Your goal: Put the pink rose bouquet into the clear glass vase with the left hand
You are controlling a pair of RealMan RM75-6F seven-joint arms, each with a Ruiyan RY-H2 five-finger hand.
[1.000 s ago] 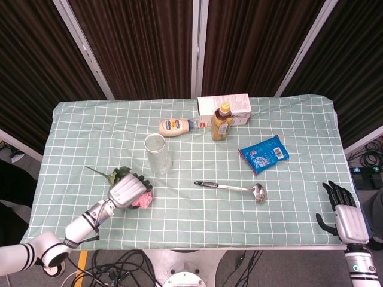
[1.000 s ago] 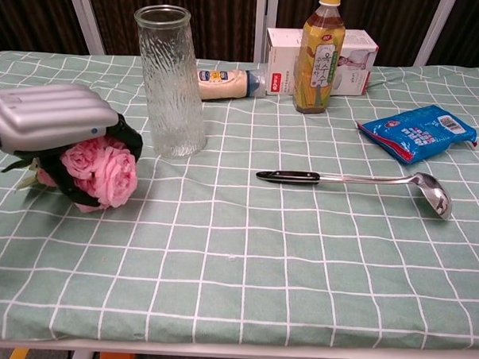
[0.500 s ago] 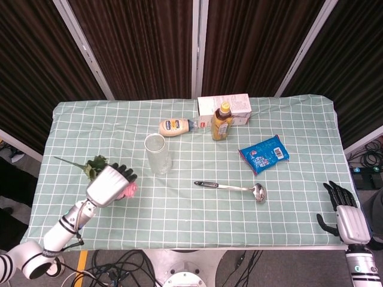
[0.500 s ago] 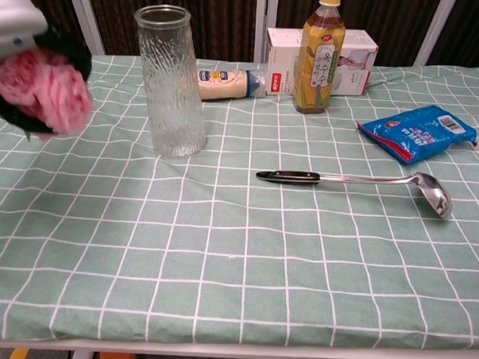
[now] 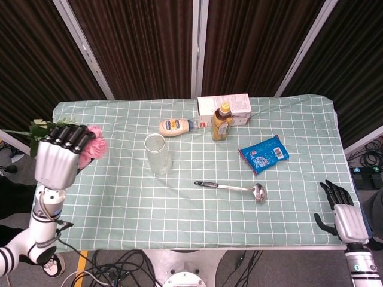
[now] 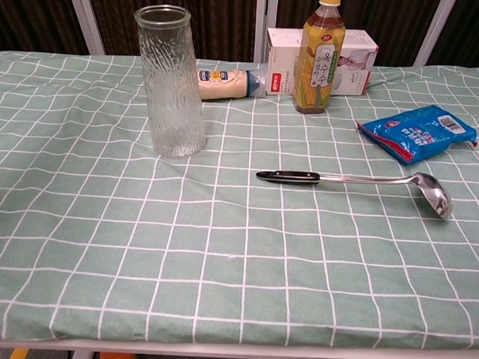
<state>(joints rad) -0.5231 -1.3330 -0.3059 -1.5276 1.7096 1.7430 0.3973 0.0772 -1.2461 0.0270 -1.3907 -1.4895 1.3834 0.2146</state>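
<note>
The left hand (image 5: 57, 158) is raised high at the left edge of the counter (image 5: 119, 197), its fingers curled around the pink rose bouquet (image 5: 91, 143). The blooms show just right of the knuckles, and the green leaves and stem trail off to the left behind the hand. Only the head view shows this; hand and flowers fall outside the chest view.

The clear glass vase (image 6: 170, 81) stands upright and empty near the middle of the counter, well apart from the bouquet (to the flowers' right in the head view). Behind it a mayonnaise bottle (image 6: 225, 82) lies on its side, and beside that a tea bottle (image 6: 320, 56) stands upright just in front of a white carton (image 6: 352, 53). A blue snack packet (image 6: 416, 131) lies flat toward the right, and a metal ladle (image 6: 359, 181) rests in front of it — black handle pointing toward the vase, bowl to the right.

The right hand (image 5: 344, 216) sits low at the counter's right front corner, above the cloth, fingers loosely spread and holding nothing.
</note>
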